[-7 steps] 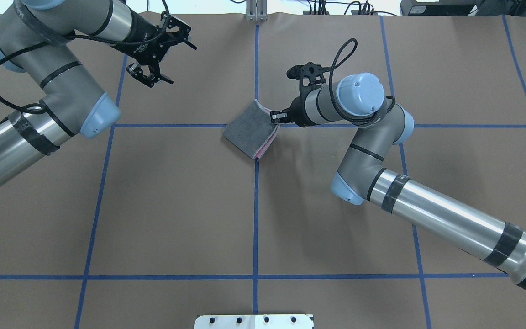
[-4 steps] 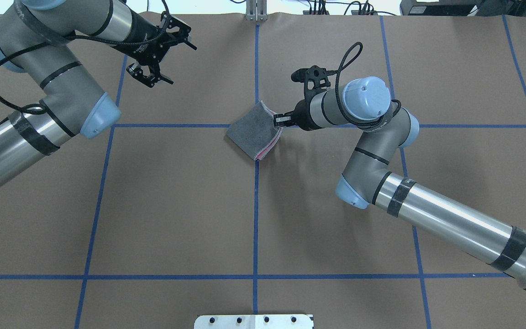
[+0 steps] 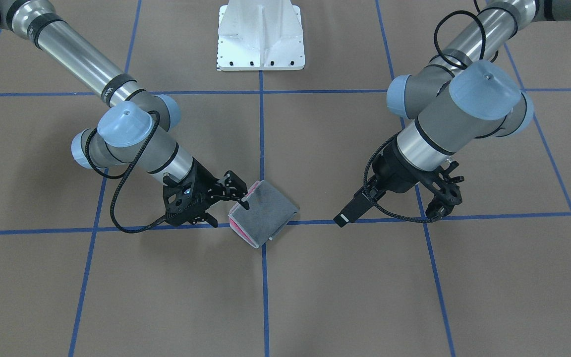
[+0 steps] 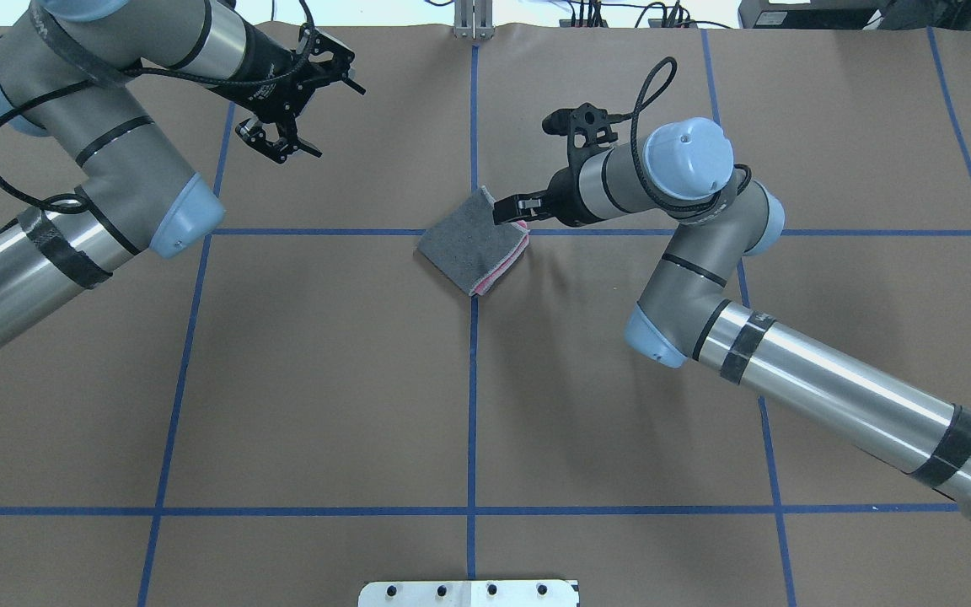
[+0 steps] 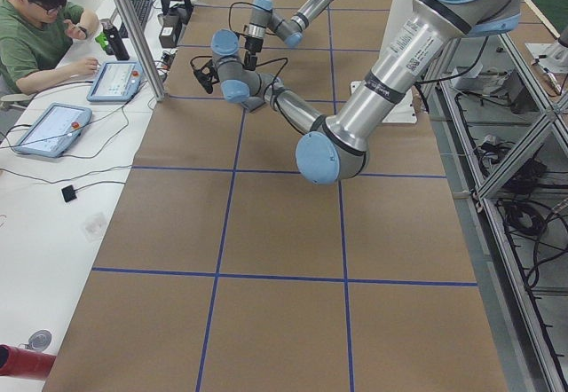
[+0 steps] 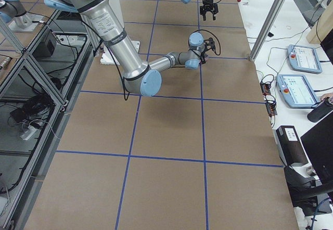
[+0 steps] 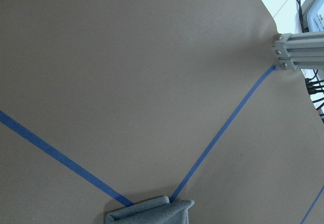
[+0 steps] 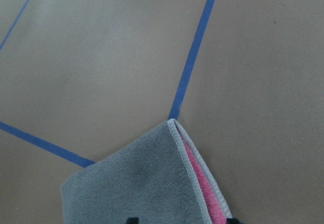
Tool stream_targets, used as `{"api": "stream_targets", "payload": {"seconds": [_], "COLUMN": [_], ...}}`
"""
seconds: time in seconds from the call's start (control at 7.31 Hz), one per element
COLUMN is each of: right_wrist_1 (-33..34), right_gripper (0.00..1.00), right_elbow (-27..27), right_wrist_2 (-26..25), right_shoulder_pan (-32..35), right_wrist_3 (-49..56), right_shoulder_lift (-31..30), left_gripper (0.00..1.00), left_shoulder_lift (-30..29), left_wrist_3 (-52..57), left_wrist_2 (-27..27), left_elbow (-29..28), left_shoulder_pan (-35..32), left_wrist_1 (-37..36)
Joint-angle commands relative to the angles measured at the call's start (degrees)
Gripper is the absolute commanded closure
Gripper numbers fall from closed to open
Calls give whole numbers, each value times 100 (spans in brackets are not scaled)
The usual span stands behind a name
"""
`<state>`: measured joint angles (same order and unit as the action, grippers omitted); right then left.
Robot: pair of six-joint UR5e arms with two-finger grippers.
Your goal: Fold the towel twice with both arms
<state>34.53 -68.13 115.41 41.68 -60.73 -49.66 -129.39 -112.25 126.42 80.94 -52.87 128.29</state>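
Observation:
The towel (image 4: 473,249) lies folded small on the table's middle, dark grey face up, with pink layers and a light hem showing along its right edge. It also shows in the front view (image 3: 265,210) and at the bottom of both wrist views (image 8: 147,183) (image 7: 152,211). My right gripper (image 4: 506,209) (image 3: 228,212) is open, its fingers spread at the towel's far right corner and holding nothing. My left gripper (image 4: 335,120) (image 3: 445,203) is open and empty, raised well off to the far left, apart from the towel.
Brown paper with blue tape lines (image 4: 473,379) covers the table. The white pedestal base (image 3: 260,39) stands at the robot's side. An aluminium post (image 4: 473,21) stands at the far edge. An operator (image 5: 35,28) sits with tablets beyond it.
My right arm has risen a little and its gripper has opened at the towel's far corner. The towel has slid slightly right. The left arm has barely moved.

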Motion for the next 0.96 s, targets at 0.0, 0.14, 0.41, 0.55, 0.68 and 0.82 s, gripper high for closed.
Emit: {"api": "stream_targets", "payload": {"seconds": [0.0, 0.14, 0.41, 0.55, 0.68, 0.82], "right_wrist_1": [804, 1523, 2667, 3473, 4613, 5529], "right_gripper": [0, 0, 0, 0, 0, 0], "right_elbow": [-286, -593, -807, -929, -1044, -1036], "right_wrist_2": [385, 690, 1734, 1948, 1889, 1802], "right_shoulder_pan": [348, 619, 1592, 2059, 2429, 2824], "right_wrist_3": [17, 104, 812, 1774, 2950, 4241], "right_shoulder_lift": [131, 114, -43, -227, -359, -491], "left_gripper": [0, 0, 0, 0, 0, 0], "left_shoulder_lift": [106, 481, 1176, 1727, 2168, 2216], "left_wrist_3": [550, 1591, 3053, 4209, 5795, 7012], "left_wrist_2": [-38, -47, 5, 23, 23, 14], "left_elbow": [167, 360, 634, 817, 1140, 1396], "left_shoulder_pan": [-57, -144, -669, -1046, -1511, -1925], "left_wrist_1": [12, 3, -137, -390, -1219, -2454]}}
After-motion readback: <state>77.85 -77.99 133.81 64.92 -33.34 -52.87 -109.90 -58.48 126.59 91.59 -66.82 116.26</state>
